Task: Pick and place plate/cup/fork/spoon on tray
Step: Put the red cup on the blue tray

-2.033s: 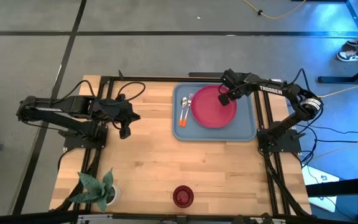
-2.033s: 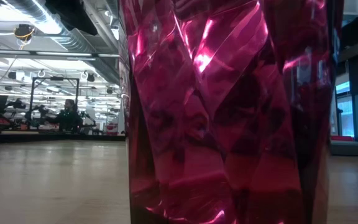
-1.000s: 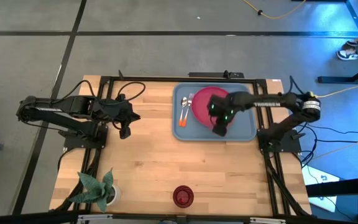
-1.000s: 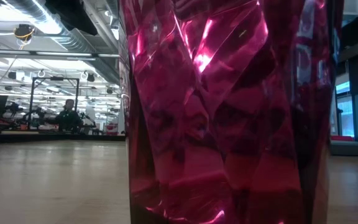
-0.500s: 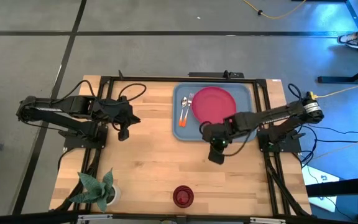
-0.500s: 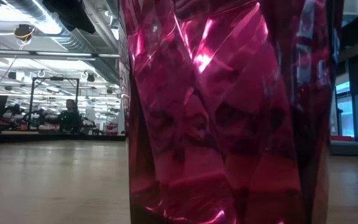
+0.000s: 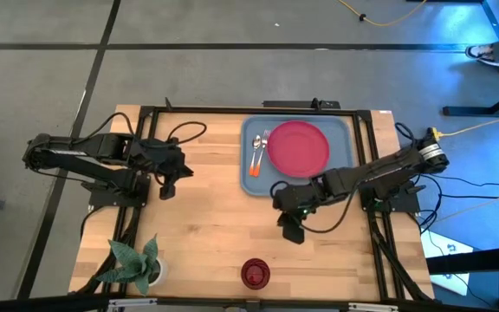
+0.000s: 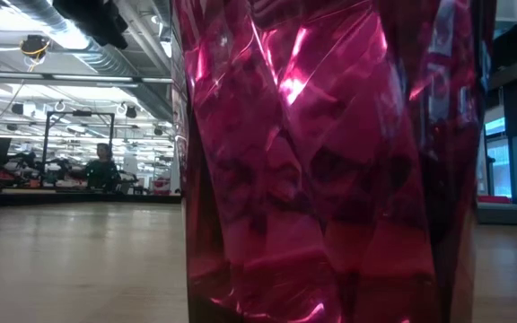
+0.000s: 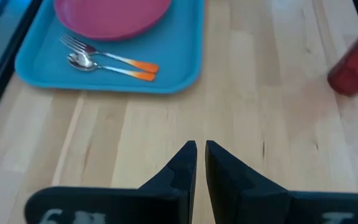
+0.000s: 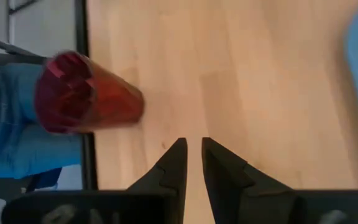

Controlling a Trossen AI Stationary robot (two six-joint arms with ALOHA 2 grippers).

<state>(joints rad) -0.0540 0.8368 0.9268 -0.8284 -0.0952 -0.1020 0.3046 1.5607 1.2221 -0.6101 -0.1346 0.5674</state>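
The wooden table (image 7: 206, 217) is the biggest thing. The blue tray (image 7: 340, 178) lies at its far edge, on the right arm's side. The pink plate (image 7: 298, 147) lies flat in the tray, near its middle.

The right gripper (image 7: 291, 232) hangs over bare wood just off the tray's near edge, between the tray and the cup. Its 2 fingers (image 10: 171, 163) are a little apart and hold nothing. The left gripper (image 7: 165, 189) waits well away from the tray, on the left arm's side. Its 2 fingers (image 9: 180, 167) are almost together and hold nothing.

A small green plant (image 7: 137, 264) stands at the near corner farthest from the tray.

The dark red cup (image 7: 254, 273) stands upright at the table's near edge, well apart from the tray. No object lies between them.

The fork (image 7: 262, 152) and spoon (image 7: 255, 156) lie side by side in the tray, just beside the plate. Their silver heads point to the tray's far edge, and their orange handles point toward the cup.
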